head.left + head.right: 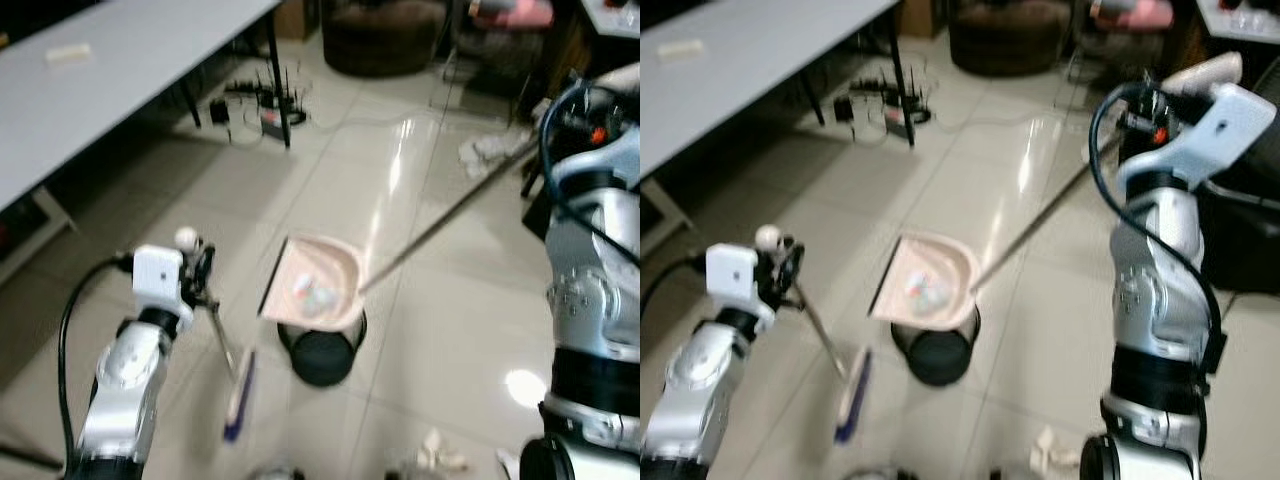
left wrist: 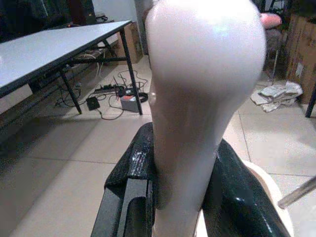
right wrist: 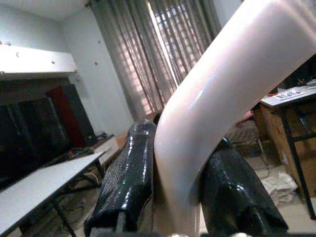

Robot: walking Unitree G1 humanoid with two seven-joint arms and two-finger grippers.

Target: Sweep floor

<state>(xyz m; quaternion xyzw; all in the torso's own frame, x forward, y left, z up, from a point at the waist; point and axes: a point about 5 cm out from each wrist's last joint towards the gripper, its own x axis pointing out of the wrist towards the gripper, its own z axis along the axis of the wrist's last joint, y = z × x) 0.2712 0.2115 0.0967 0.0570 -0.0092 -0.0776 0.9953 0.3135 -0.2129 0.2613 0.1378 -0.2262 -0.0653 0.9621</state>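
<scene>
The right gripper [image 1: 1155,95] is clamping the dustpan handle's pale grip [image 3: 212,108], and the long handle [image 1: 450,215] is slanting down from it, toward the robot's left, to the dustpan [image 1: 315,285], which is hanging directly over the black bin [image 1: 322,357] with debris inside. The left gripper [image 1: 200,270], shut around the broom's grip [image 2: 197,98], is holding the broom head [image 1: 240,390] on the floor just left of the bin.

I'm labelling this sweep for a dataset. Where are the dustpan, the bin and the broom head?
dustpan [image 1: 318,283], left eye view, on the inner tray.
bin [image 1: 321,357], left eye view, on its dark side below the dustpan.
broom head [image 1: 239,392], left eye view, on the bristle block by the floor.
</scene>
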